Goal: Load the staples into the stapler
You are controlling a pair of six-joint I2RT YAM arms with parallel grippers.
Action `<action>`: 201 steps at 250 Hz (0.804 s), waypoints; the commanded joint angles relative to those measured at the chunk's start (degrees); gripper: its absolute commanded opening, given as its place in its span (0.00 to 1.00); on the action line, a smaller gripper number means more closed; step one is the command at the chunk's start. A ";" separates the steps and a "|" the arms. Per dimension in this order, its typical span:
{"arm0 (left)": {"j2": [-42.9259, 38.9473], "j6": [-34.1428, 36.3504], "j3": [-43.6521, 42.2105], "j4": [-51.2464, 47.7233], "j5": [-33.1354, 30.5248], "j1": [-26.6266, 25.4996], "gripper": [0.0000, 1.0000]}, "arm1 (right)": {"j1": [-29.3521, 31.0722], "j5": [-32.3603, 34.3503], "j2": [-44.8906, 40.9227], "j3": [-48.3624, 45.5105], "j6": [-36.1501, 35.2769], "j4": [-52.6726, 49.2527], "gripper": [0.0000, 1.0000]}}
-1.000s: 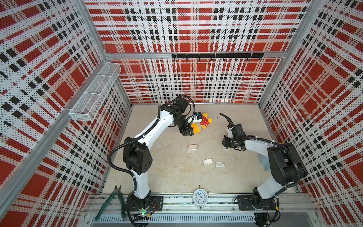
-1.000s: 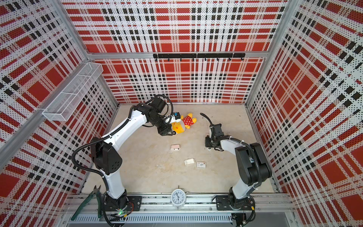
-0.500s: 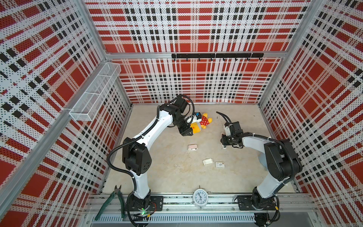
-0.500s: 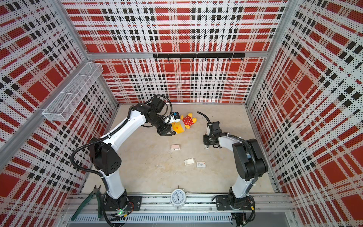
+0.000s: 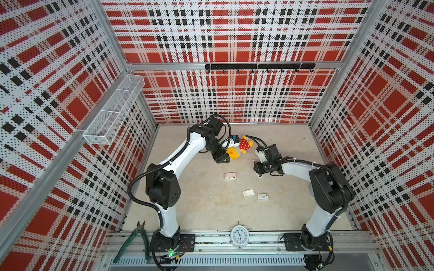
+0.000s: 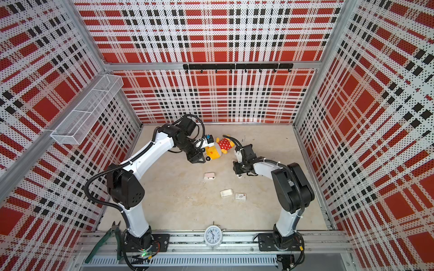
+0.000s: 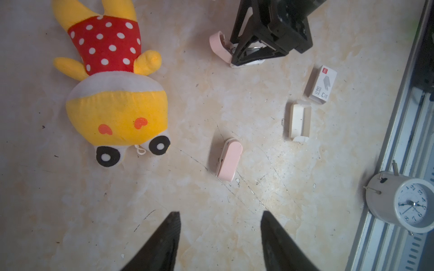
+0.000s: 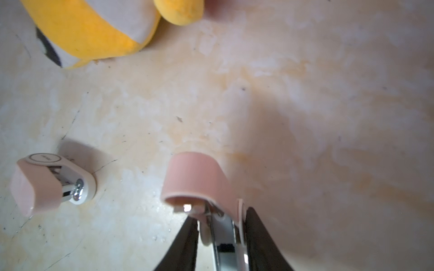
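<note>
Your right end effector (image 8: 220, 214) grips open pink stapler (image 8: 195, 173) at its base; your left end effector (image 7: 220, 213) hangs part-open, empty, above desk (image 7: 70, 211).

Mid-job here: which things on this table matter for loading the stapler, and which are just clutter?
Job: open pink stapler, gripped by right gripper; second pink stapler; white printed box; open white tray. Loose staples not discernible.
Lying about: plush toy; alarm clock; green pliers; wire basket.
</note>
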 commanded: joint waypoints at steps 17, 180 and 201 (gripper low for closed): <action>-2.47 -0.07 -0.95 0.40 1.99 0.52 0.59 | 0.26 -2.18 0.66 1.51 -2.72 1.88 0.41; 8.32 -8.47 8.31 4.22 0.04 -4.50 0.60 | -1.64 -8.51 -22.95 -7.27 18.69 -12.65 0.34; 9.69 -8.57 9.13 4.48 -0.02 -5.67 0.60 | -1.67 -10.68 -24.14 -10.12 23.03 -11.66 0.30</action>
